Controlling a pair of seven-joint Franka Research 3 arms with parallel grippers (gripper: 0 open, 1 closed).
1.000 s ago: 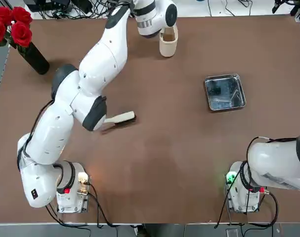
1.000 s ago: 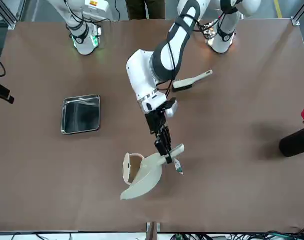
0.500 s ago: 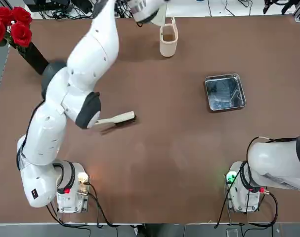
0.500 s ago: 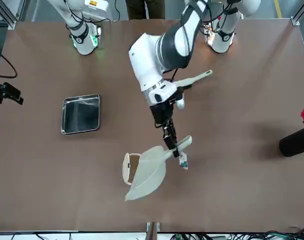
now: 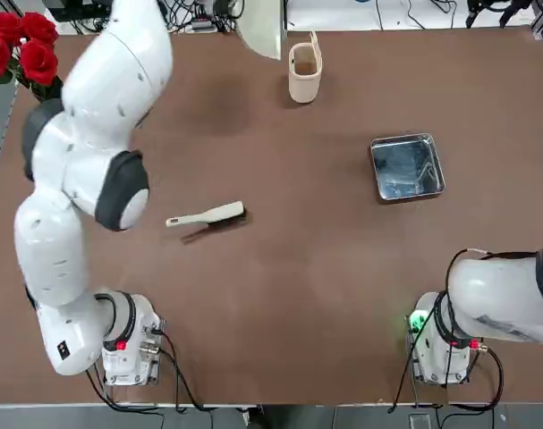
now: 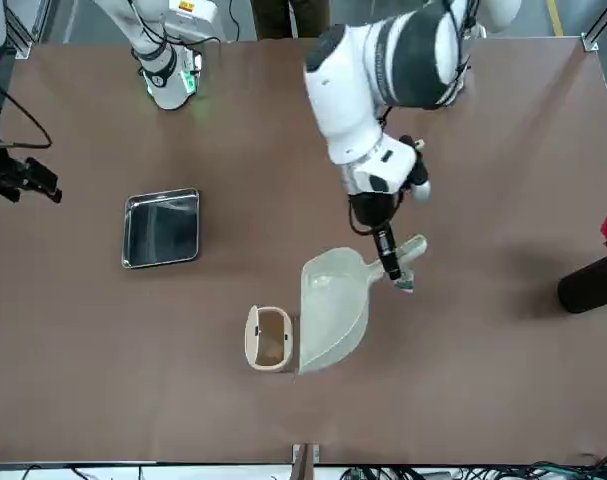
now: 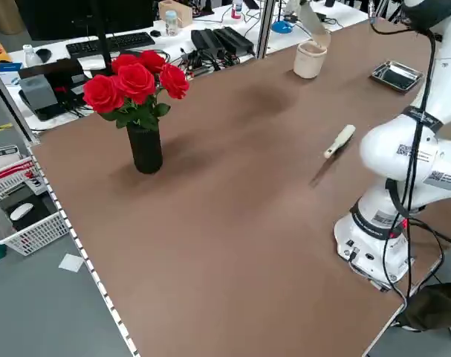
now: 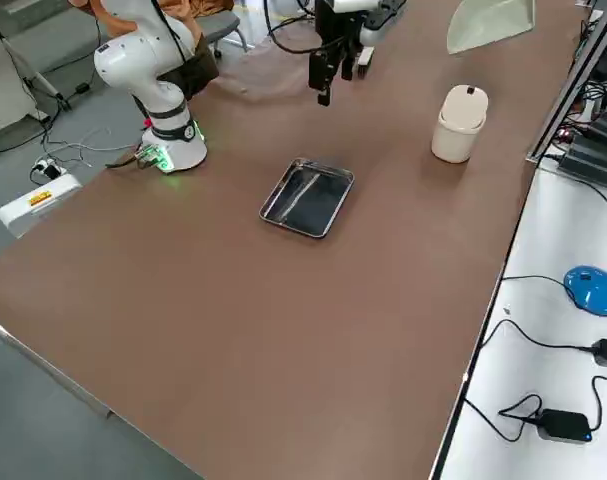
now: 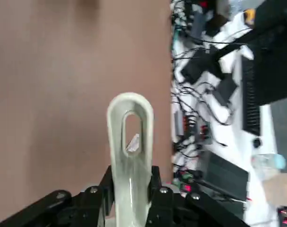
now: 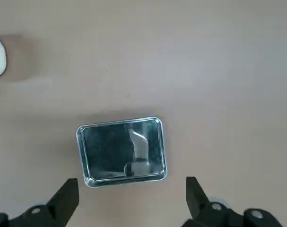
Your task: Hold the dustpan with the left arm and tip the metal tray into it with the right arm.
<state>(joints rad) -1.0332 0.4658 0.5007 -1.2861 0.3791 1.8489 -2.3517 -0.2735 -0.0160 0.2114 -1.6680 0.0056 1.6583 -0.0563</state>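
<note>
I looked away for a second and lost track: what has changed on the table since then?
The left gripper, still shut on the dustpan handle, has lifted it up away from the cup-shaped bin. The right gripper, open, has come in above the metal tray. Tray, bin and brush have not moved.

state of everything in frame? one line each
dustpan: lifted off the table, held by its handle in the left hand.
left hand: shut on the dustpan handle.
metal tray: flat on the table, untouched.
right hand: open, above the metal tray.
bin: upright, open top.
brush: lying on the table.
roses: upright in a dark vase.
</note>
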